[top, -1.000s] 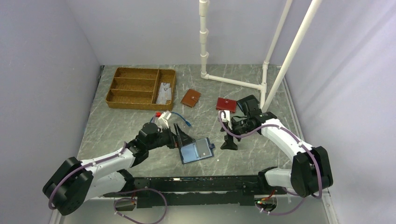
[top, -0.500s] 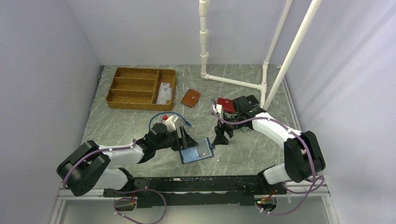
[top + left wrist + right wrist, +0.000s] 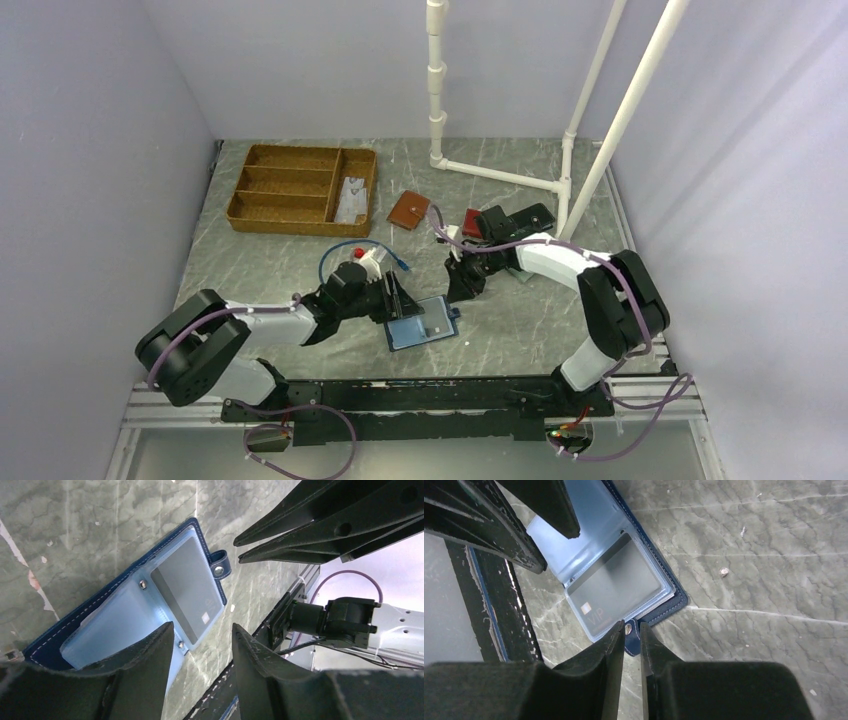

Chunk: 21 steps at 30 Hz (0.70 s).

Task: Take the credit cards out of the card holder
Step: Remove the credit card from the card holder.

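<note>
Two grippers stand at the card holder [image 3: 425, 322], which lies opened flat on the table [image 3: 260, 265] with its glossy blue inside facing up. One dark credit card [image 3: 186, 596] shows through the clear sleeve on the half that carries the snap tab [image 3: 220, 566]. Paler cards may sit in the other half, but I cannot make them out.

The left gripper [image 3: 200, 647] hangs over the card holder's long edge, about where the fold meets it. Its jaws are partly spread, with the edge between them, and I see nothing pinched. The right gripper [image 3: 631, 636] is at the card holder's tab end. Its jaws are drawn almost together with the tab in the narrow slit between the tips, and I cannot tell whether they bite it.

By my reading, the step in hand is steadying the card holder, and the dark card is not yet out of it. The next move probably calls for one gripper to pin the card holder down while the other catches the dark card's exposed edge at the sleeve mouth and slides it outward. The card is thin and the plastic looks slick, so the card holder may lift or drag along with it.
</note>
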Each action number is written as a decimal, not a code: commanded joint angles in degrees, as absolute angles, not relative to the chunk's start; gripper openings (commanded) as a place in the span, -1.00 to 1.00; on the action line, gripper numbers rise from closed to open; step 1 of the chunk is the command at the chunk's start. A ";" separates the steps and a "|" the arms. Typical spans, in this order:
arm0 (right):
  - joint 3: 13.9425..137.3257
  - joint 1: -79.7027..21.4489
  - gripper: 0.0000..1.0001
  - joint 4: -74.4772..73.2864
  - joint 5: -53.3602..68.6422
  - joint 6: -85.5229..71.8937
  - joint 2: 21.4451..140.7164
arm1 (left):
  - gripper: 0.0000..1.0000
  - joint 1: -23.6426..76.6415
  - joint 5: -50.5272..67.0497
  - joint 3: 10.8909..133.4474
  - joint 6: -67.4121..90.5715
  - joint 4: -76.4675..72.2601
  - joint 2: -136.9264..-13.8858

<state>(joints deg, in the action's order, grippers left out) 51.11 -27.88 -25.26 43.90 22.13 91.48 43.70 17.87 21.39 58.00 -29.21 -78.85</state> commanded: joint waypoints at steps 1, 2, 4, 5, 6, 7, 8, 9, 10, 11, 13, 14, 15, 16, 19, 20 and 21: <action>54.23 -28.80 -0.65 -23.50 44.23 19.37 93.39 | -0.01 44.50 16.08 22.42 58.76 -29.48 -80.16; 54.31 -28.89 -0.68 -23.50 44.66 19.15 93.73 | -0.06 44.66 15.82 22.48 58.79 -29.36 -80.42; 54.40 -28.92 -0.69 -23.22 44.67 18.50 94.27 | -0.12 44.88 15.51 22.77 58.74 -28.95 -81.10; 54.47 -28.92 -0.69 -23.21 44.79 18.27 94.61 | -0.13 44.99 15.47 23.05 58.67 -28.85 -81.72; 54.49 -28.92 -0.69 -23.20 44.94 18.06 94.94 | -0.13 45.08 15.47 23.27 58.63 -28.83 -82.19; 54.57 -28.92 -0.68 -23.20 44.96 17.90 95.26 | -0.16 45.16 15.53 23.45 58.67 -28.87 -82.77; 54.62 -28.96 -0.68 -23.10 44.84 17.76 95.59 | -0.17 45.30 15.62 23.59 58.71 -29.05 -83.32; 54.94 -28.92 -0.68 -23.34 44.67 17.64 96.07 | -0.18 45.39 15.60 23.62 58.83 -29.27 -83.97; 55.20 -28.92 -0.68 -23.50 44.57 17.64 96.41 | -0.19 45.48 15.72 23.72 58.92 -29.46 -84.53; 55.42 -28.96 -0.68 -23.76 44.56 17.73 96.78 | -0.19 45.52 15.87 23.88 59.03 -29.79 -85.08; 55.67 -29.00 -0.68 -23.95 44.56 17.67 97.18 | -0.21 45.57 15.91 23.97 59.21 -30.21 -86.02; 55.83 -29.07 -0.67 -24.10 44.60 17.71 97.38 | -0.21 45.64 15.91 24.08 59.31 -30.38 -86.45; 56.08 -29.15 -0.67 -24.47 44.75 17.87 97.65 | -0.21 45.76 15.91 24.22 59.39 -30.44 -86.81; 56.38 -29.18 -0.67 -24.86 44.95 17.96 97.91 | -0.21 45.79 15.89 24.39 59.55 -30.16 -87.10; 57.22 -29.17 -0.66 -25.37 46.79 17.11 99.19 | -0.21 45.83 15.82 25.41 59.33 -29.10 -87.93; 57.36 -29.18 -0.66 -25.47 47.39 16.94 99.47 | -0.21 45.85 15.74 25.73 59.28 -28.71 -88.16; 57.58 -29.16 -0.65 -25.63 47.67 16.76 99.75 | -0.24 45.88 15.69 26.07 59.20 -28.33 -88.50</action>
<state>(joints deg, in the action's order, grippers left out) 54.94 -28.93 -25.02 44.47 17.85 98.76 45.50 16.58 23.66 59.27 -28.80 -87.20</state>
